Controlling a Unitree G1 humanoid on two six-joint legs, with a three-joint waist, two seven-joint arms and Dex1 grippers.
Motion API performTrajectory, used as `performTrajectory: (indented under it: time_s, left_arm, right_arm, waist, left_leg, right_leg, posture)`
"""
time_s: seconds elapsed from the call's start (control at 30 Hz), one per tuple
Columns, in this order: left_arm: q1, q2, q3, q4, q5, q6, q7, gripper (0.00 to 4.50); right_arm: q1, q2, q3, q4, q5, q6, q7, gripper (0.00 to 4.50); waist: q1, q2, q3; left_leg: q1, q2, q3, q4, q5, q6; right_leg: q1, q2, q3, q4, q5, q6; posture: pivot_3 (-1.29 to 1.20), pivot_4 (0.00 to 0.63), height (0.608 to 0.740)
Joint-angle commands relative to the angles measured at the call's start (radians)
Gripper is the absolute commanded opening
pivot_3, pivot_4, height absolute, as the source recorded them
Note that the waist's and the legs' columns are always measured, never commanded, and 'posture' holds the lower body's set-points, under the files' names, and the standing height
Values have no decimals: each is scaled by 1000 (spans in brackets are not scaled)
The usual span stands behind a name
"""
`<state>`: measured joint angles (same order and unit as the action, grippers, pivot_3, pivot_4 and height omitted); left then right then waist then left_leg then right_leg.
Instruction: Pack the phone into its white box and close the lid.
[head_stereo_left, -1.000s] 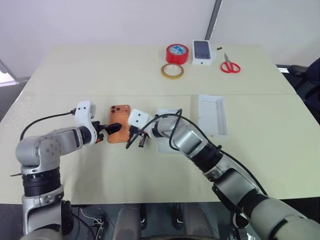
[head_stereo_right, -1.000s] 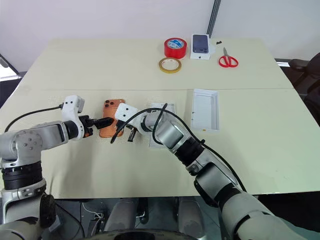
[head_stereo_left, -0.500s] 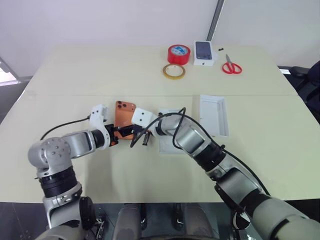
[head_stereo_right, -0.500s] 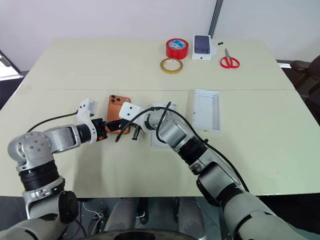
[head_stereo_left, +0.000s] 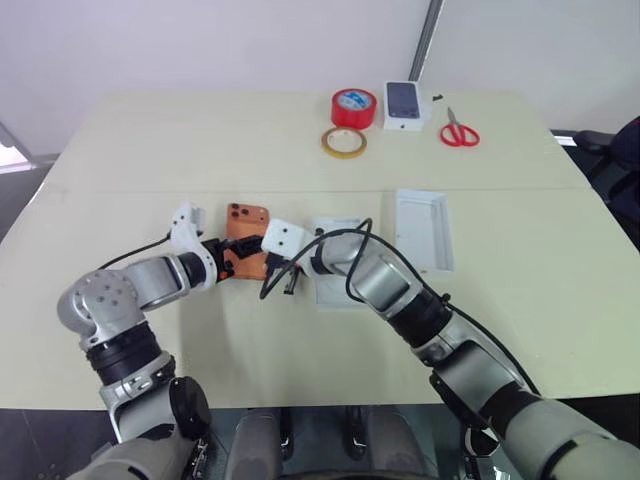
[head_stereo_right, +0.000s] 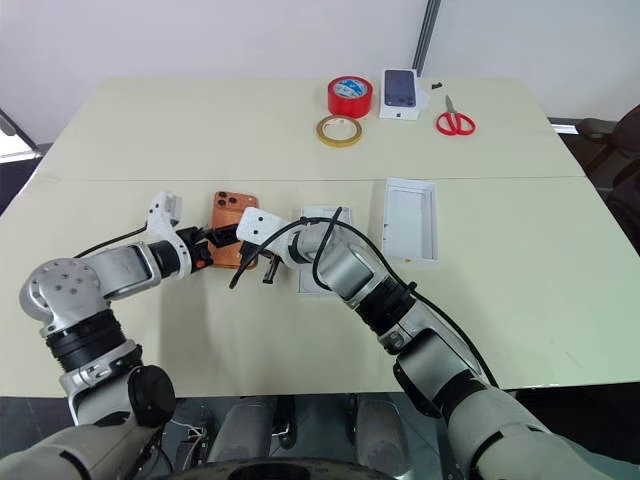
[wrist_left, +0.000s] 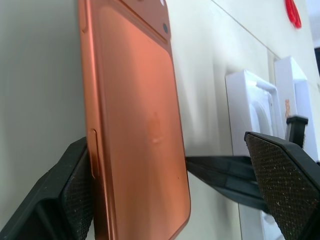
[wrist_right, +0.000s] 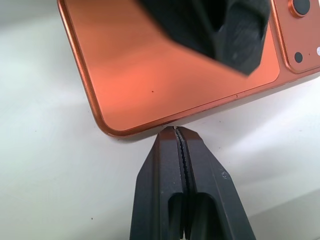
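Observation:
The orange phone (head_stereo_left: 245, 228) lies flat on the cream table (head_stereo_left: 160, 150), camera lenses at its far end. My left gripper (head_stereo_left: 237, 259) is open and straddles the phone's near half. One pad (wrist_left: 77, 192) rests against a long edge and the other pad (wrist_left: 280, 185) stands well clear of the opposite edge. My right gripper (wrist_right: 176, 132) is shut, its tip touching the phone (wrist_right: 165, 75) at an edge near a corner. The white box base with a faint rounded outline lies partly under my right arm. The upturned white lid (head_stereo_left: 425, 232) sits further right.
Along the table's far side are a red tape roll (head_stereo_left: 354, 106), a yellowish tape ring (head_stereo_left: 344, 142), a small white box printed with a dark phone (head_stereo_left: 405, 103) and red scissors (head_stereo_left: 459, 132). A seam (head_stereo_left: 120, 190) crosses the tabletop.
My left arm swung in and its wrist rolled, so the open fingers now span the phone's width. The right gripper stayed put, shut.

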<state>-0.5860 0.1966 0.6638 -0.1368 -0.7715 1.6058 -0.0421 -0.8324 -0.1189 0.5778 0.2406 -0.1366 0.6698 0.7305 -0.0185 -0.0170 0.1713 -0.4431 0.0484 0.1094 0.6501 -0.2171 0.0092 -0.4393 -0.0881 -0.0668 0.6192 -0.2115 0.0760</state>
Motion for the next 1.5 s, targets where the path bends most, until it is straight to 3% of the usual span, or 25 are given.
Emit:
performTrajectory:
  time_s: [0.03,0.13,0.17,0.23,0.33,0.63,0.73,0.8,0.83,1.0,1.2,1.33,1.5]
  left_arm:
    - [-23,19,38,16,-12,9,10,4500]
    - [-37,20,61,47,-35,9,15,4500]
    - [-40,25,63,55,-42,9,17,4252]
    - [-44,33,67,65,-59,9,23,3645]
    - [-50,43,87,79,-84,9,39,2107]
    - [-43,15,134,87,-150,9,111,2107]
    - [-42,4,156,86,-181,9,138,1270]
    - [-43,-6,174,87,-204,9,163,285]
    - [-42,-8,179,86,-219,9,176,28]
    - [-67,-27,226,66,-328,9,247,28]
    - [-131,-127,267,13,-507,8,390,28]
    - [-72,-310,86,-80,-695,-74,585,28]
    - [56,-345,-132,-104,-805,-184,758,28]
  right_arm:
    - [3,5,-6,-39,-2,1,6,27]
    - [5,3,-6,-45,-2,4,7,27]
    - [6,2,-6,-47,-3,5,7,7]
    - [8,-3,-5,-54,-5,7,8,0]
    - [8,-12,-6,-69,-7,13,12,0]
    - [0,-26,-18,-100,-5,28,22,0]
    - [-5,-33,-31,-126,1,44,27,0]
    - [-10,-44,-43,-149,7,57,30,0]
    - [-13,-51,-49,-162,10,62,31,0]
    - [-22,-126,-130,-306,65,111,79,0]
    - [34,-288,-237,-458,159,133,167,0]
    - [142,-449,-379,-488,233,70,231,0]
    - [259,-561,-471,-486,276,-18,258,0]
  waist:
    - [0,0,0]
    - [-1,0,0]
    - [-1,0,0]
    - [-1,0,0]
    - [1,0,0]
    - [1,-1,0]
    - [1,-1,1]
    - [4,-1,0]
    - [4,-1,0]
    - [4,-2,0]
    - [12,-4,2]
    - [29,-5,2]
    - [27,-6,3]
  left_leg:
    - [0,0,0,0,0,0]
    - [0,0,0,0,0,0]
    - [0,0,0,0,0,0]
    - [0,0,0,0,0,0]
    - [-1,0,0,0,0,0]
    - [-1,0,0,0,0,-1]
    - [-1,0,0,0,0,-1]
    - [-1,0,0,0,-1,-1]
    - [-1,0,0,0,-1,-1]
    - [-1,0,-1,-1,-1,-1]
    - [-3,-1,-1,0,-1,-1]
    - [-2,-3,-1,0,-2,1]
    - [-1,-4,0,0,-2,4]
  right_leg:
    - [0,0,0,0,0,0]
    - [0,0,0,0,0,0]
    - [0,0,0,0,0,0]
    - [0,0,0,0,0,0]
    - [-1,0,0,0,0,0]
    - [-1,-1,0,0,0,-1]
    - [-1,-1,0,0,0,-1]
    - [-1,-1,0,0,-1,-2]
    - [-1,-2,-1,0,-1,-2]
    - [-2,-2,-1,0,-1,-2]
    - [-1,-3,-2,-2,-1,-2]
    - [2,-5,-2,-5,-1,-2]
    - [3,-5,-1,-6,-1,-2]
  posture:
    - [0,150,740]
    - [0,150,740]
    - [0,150,740]
    - [0,150,740]
    - [0,150,740]
    - [0,150,740]
    - [0,150,740]
    - [0,150,740]
    - [0,150,740]
    - [0,150,740]
    - [0,150,740]
    - [0,150,740]
    - [0,150,740]
